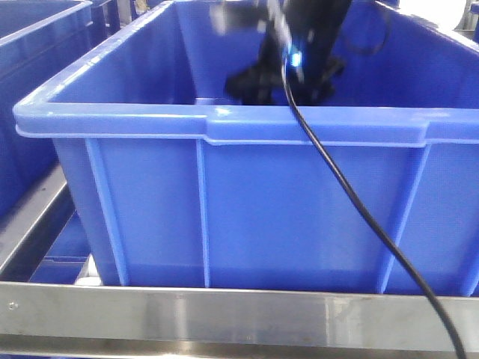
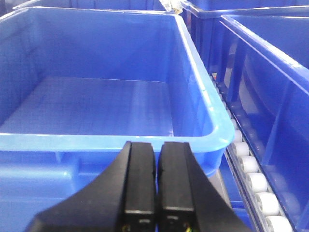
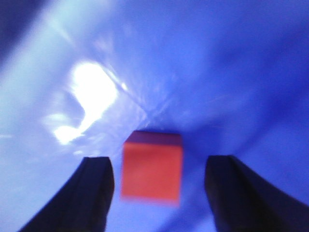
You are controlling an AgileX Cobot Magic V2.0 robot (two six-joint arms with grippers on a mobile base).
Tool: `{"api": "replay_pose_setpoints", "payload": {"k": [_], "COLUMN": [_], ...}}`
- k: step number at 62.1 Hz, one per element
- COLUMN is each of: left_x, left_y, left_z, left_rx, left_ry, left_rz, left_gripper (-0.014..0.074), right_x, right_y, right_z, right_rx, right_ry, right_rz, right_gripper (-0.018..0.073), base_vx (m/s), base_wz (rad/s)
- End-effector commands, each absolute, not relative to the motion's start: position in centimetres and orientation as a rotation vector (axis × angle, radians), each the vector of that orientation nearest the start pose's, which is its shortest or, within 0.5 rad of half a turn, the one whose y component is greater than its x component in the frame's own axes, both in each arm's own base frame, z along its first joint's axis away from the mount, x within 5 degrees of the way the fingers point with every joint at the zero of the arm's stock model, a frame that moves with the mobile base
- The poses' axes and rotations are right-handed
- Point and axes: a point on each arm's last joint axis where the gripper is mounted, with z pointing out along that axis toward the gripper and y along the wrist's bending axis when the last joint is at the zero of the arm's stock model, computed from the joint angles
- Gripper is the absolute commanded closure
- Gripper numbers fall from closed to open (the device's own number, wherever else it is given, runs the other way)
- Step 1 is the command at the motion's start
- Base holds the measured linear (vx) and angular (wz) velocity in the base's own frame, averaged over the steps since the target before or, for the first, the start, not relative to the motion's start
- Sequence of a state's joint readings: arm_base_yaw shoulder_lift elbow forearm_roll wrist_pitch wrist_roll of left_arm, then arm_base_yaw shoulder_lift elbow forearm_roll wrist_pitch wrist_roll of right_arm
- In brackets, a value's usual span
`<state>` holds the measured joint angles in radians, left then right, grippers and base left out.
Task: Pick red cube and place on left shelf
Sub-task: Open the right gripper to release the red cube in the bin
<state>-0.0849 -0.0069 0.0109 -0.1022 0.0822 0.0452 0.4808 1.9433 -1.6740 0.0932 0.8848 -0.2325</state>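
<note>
Nearest us, our right gripper (image 3: 157, 186) stands wide open with the red cube (image 3: 151, 166) between its fingers, untouched, on the blue crate (image 3: 231, 72) floor. Our left gripper (image 2: 158, 181) is closed on nothing, just before another blue crate's rim (image 2: 111, 141).

blurred red cube (image 3: 151, 167) flat on blue floor, between spread jaws

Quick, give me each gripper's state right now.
Left gripper: closed, holding nothing, in front of an empty blue crate.
Right gripper: open, fingers either side of the red cube, not yet gripping it.
</note>
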Motion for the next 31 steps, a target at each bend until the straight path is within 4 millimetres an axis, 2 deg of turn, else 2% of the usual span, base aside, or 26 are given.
{"api": "replay_pose_setpoints", "payload": {"k": [1, 12, 17, 25, 31], "left_x": [5.6, 5.6, 5.6, 5.6, 5.6], "left_y": [-0.5, -0.5, -0.5, -0.5, -0.5], "left_z": [20.3, 20.3, 20.3, 20.3, 20.3], "left_rx": [0.018, 0.018, 0.018, 0.018, 0.018], "left_ry": [1.494, 1.494, 1.494, 1.494, 1.494], "left_rz": [-0.126, -0.126, -0.126, -0.126, -0.126], "left_gripper": [0.0495, 0.0495, 0.0496, 0.0495, 0.0496], "right_x": [36.7, 34.0, 32.5, 29.5, 26.8], "right_y": [19.8, 18.4, 17.5, 15.8, 14.4], "right_z": [33.0, 36.1, 36.5, 36.7, 35.9], "right_rx": [-0.827, -0.783, -0.757, -0.720, -0.692], "right_ry": [2.324, 2.207, 2.151, 2.072, 2.019], "right_rz": [0.211, 0.223, 0.226, 0.230, 0.233], "right_gripper": [0.0174, 0.0424, 0.0508, 0.0505, 0.0505], "base_vx": [0.00, 0.00, 0.00, 0.00, 0.00], "base_wz": [0.00, 0.00, 0.00, 0.00, 0.00]}}
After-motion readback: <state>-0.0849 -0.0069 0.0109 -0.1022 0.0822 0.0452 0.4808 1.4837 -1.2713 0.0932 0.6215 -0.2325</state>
